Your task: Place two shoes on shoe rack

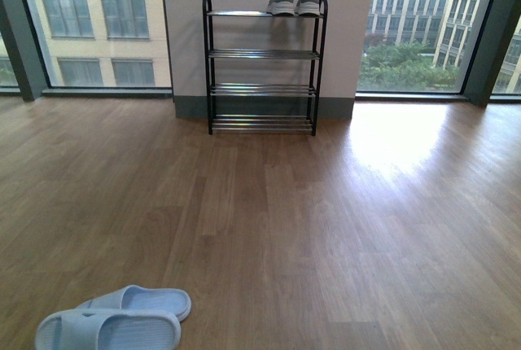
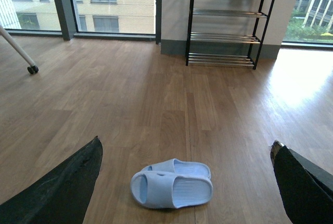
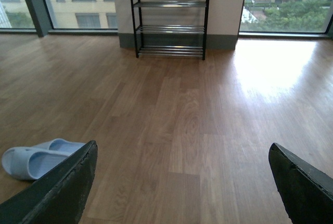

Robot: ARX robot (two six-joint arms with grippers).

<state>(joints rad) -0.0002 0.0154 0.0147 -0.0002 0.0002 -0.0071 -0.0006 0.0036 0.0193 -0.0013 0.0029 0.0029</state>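
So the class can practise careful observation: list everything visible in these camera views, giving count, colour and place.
grey knit lace-up sneakers: 2, grey with white soles, rack's top shelf
pale blue rubber slides: 2, pale blue, floor, near left
black-framed four-tier shoe rack with chrome bar shelves: 1, black and chrome, against white wall
brown wood-plank floor: 1, brown, throughout
dark-framed windows: several panes, either side of wall
white pole with small black wheel: 1, white, floor near window, left wrist view
left gripper: 1, black, open, near the slides
right gripper: 1, black, open, above floor
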